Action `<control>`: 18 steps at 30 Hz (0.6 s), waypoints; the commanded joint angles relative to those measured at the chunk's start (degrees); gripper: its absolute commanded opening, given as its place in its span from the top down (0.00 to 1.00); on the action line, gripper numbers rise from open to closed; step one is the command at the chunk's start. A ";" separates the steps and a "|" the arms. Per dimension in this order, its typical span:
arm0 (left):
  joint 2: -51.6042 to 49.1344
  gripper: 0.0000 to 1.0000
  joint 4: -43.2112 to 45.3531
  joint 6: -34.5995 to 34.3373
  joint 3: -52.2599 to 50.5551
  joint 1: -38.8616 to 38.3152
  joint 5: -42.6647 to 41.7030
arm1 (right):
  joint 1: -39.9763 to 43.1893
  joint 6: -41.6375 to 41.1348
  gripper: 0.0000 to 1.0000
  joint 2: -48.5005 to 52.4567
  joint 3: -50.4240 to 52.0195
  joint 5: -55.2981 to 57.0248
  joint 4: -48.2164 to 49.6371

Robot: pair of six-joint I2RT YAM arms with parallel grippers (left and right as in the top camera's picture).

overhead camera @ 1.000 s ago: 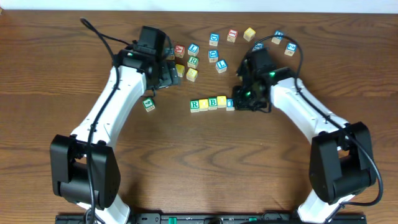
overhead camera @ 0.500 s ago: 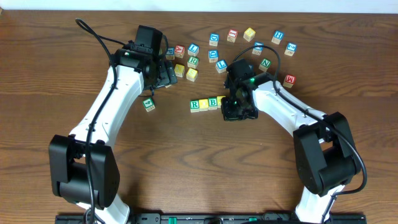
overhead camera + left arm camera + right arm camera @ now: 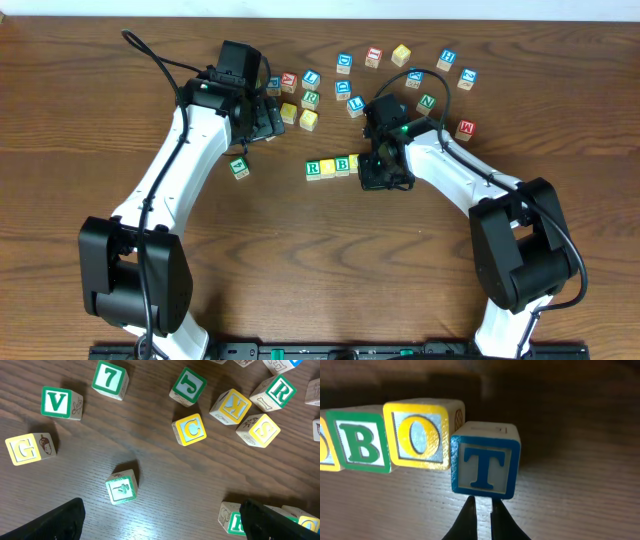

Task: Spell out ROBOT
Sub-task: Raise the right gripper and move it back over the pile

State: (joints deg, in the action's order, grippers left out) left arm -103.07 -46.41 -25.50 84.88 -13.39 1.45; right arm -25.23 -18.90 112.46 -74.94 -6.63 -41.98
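Observation:
A row of wooden cubes lies mid-table: green R [image 3: 313, 168], yellow cube [image 3: 327, 167], green B [image 3: 342, 164]. My right gripper [image 3: 374, 176] covers the row's right end. In the right wrist view the green B [image 3: 362, 440], yellow O [image 3: 418, 434] and blue T [image 3: 486, 466] stand side by side. The T sits slightly nearer than the O and touches its corner. The right gripper [image 3: 481, 504] is shut, its tips against the T's near edge and holding nothing. My left gripper [image 3: 160, 525] hangs open above the table, holding nothing.
Loose cubes lie under the left gripper: V [image 3: 56, 402], 7 [image 3: 109, 379], G [image 3: 25, 449], C [image 3: 190, 430], a green 4 cube [image 3: 121, 487]. More cubes are scattered at the back [image 3: 401, 53] and right [image 3: 465, 129]. The table's far edge [image 3: 320, 16] is close behind.
My right arm swung left from beside the row onto its right end, and its jaws closed. The left arm shifted slightly and stayed open.

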 commanded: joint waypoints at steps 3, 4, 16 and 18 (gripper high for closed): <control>0.39 0.02 -0.22 -0.28 0.72 0.20 0.09 | 0.11 0.76 0.94 0.72 -0.15 1.81 0.98; 0.39 0.03 -0.22 -0.28 0.72 0.20 0.09 | 0.11 0.76 0.94 0.72 -0.15 1.84 1.07; 0.39 0.02 -0.22 -0.31 0.72 0.20 0.09 | 0.11 1.64 0.94 0.83 -0.15 2.01 2.78; 0.39 0.02 -0.20 -0.31 0.72 0.20 0.09 | 0.11 1.86 0.94 0.83 -0.15 2.01 2.95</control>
State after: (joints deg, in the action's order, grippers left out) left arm -103.07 -46.41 -25.50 84.88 -13.39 1.45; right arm -25.23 -18.31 112.49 -74.94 -5.48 -39.31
